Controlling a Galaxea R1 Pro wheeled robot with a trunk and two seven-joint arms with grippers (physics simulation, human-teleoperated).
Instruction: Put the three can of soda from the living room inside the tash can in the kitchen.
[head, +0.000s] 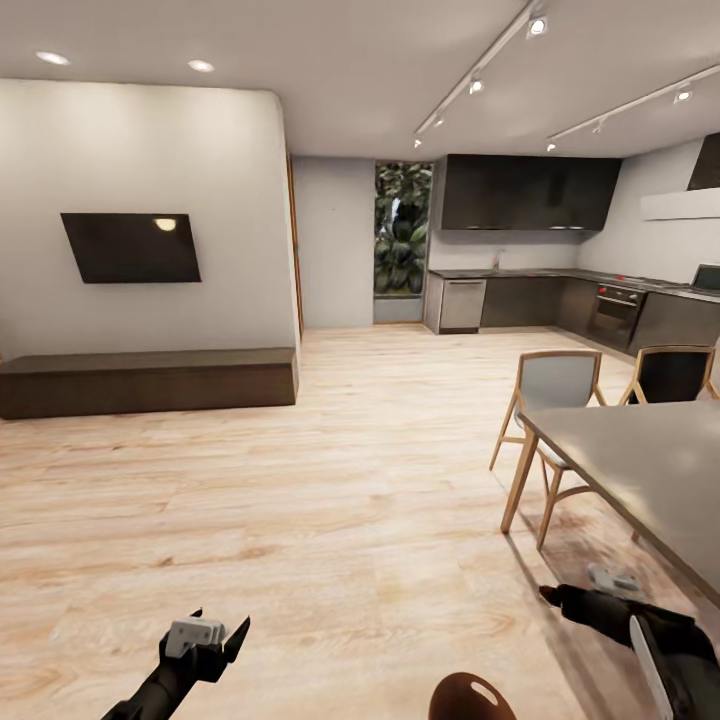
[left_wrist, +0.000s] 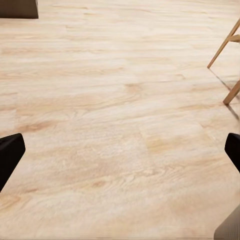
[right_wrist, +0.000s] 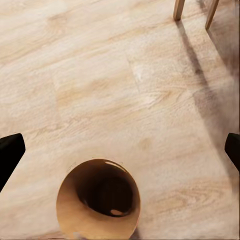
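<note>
Nearest, the trash can (head: 470, 697) stood upright on the wood floor (head: 330, 520), between both arms. The left hand (head: 212, 640) and right hand (right_wrist: 120, 150) were spread, holding nothing. Beyond stood the table (head: 640, 450) with two chairs (head: 556, 385). Farther off were the TV (head: 130, 247) and kitchen counter (head: 520, 272).

Light wood plank floor (head: 330, 480). Standing on it: brown bin (right_wrist: 98, 205) at six o'clock, grey table (head: 640, 460) with two chairs (head: 555, 395) at three, low dark bench (head: 150, 380) at ten.
</note>
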